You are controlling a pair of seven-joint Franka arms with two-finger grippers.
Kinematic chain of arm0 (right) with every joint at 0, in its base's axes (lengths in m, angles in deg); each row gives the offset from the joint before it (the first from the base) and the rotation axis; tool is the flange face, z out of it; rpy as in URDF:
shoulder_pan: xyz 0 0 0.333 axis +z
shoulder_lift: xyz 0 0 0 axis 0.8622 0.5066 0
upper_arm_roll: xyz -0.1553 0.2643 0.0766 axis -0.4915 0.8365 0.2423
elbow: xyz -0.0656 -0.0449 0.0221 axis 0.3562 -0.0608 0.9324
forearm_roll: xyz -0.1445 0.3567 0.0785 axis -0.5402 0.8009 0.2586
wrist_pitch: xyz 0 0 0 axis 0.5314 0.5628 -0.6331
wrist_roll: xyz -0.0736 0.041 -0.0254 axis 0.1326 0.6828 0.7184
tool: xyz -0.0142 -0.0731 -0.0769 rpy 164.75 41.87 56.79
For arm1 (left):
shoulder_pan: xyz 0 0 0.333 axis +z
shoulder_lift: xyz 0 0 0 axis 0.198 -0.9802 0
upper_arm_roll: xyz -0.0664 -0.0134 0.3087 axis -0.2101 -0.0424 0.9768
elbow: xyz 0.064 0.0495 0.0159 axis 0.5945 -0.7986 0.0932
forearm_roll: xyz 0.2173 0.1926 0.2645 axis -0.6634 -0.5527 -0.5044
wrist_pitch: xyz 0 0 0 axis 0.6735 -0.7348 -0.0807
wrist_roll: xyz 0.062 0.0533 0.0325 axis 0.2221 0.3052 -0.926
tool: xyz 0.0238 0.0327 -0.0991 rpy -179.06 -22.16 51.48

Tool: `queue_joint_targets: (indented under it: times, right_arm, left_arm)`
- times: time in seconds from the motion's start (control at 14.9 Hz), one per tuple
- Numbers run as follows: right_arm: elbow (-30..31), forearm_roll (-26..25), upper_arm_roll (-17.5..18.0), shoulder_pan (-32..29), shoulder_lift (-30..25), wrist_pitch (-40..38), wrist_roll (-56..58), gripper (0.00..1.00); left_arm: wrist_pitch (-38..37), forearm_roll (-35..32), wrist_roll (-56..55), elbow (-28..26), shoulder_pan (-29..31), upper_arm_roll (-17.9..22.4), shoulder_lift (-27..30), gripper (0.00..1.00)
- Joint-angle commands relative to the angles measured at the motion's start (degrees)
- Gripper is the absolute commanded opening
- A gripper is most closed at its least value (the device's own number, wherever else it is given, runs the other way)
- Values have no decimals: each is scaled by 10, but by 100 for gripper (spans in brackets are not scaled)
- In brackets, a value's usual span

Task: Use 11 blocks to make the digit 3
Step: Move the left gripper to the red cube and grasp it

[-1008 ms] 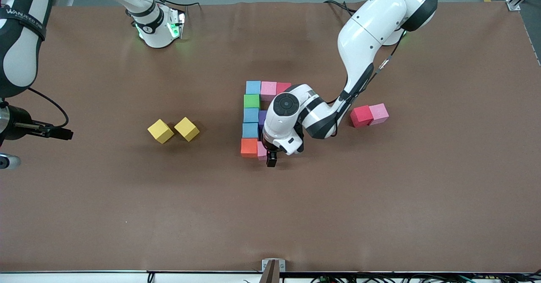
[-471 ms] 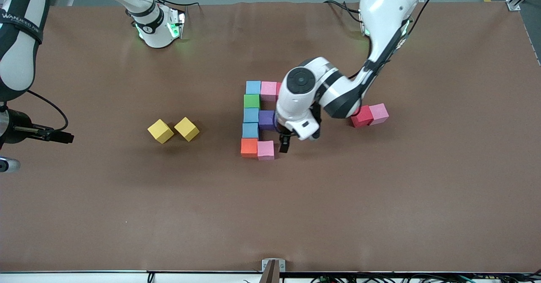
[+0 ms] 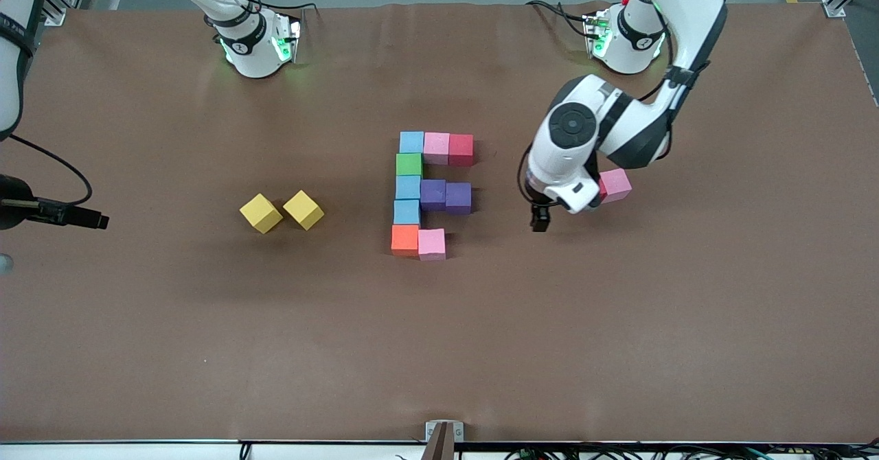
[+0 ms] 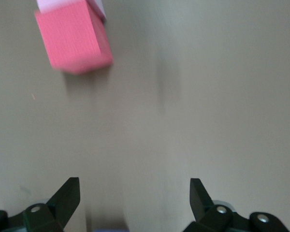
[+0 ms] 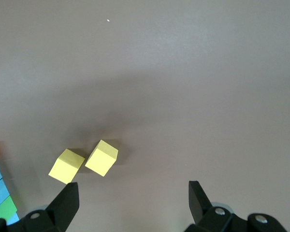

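Ten matte foam cubes (image 3: 432, 195) touching on brown desk (image 3: 439, 336); left gripper (image 3: 540, 221) and right gripper (image 5: 130, 203) wide open, empty.

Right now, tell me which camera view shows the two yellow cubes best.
The front view: both yellow cubes sit whole and unobstructed on the table, with the block figure for context. The right wrist view shows them small, beside one open finger. The left wrist view misses them.

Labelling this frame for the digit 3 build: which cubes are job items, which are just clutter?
Job:
- partial digit 3: three light blue, green, orange, two pink, red, two purple cubes, touching
- loose red cube, mostly hidden under the left arm in the front view
- left gripper, open, empty

Lying about:
- two yellow cubes
- loose pink cube, beside the red one
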State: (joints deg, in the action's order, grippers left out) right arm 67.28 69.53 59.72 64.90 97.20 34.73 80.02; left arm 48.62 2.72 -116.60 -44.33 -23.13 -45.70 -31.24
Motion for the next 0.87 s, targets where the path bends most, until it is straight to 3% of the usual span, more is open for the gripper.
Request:
queue_joint_targets:
  times: [0.0, 0.2, 0.54, 0.81]
  right_arm:
    - [63, -21, 89, -72, -50, 28, -9, 100]
    - [119, -40, 94, -54, -90, 60, -50, 100]
    - [133, -58, 97, -55, -107, 58, -68, 100]
    - [177, -58, 97, -60, -134, 77, -68, 100]
  left_arm:
    - [11, 14, 10, -88, 47, -4, 74, 100]
    - [19, 13, 12, -140, 79, -3, 105, 100]
    - [111, 8, 17, -208, 108, -3, 103, 100]
    - [132, 8, 17, -248, 109, -3, 100, 100]
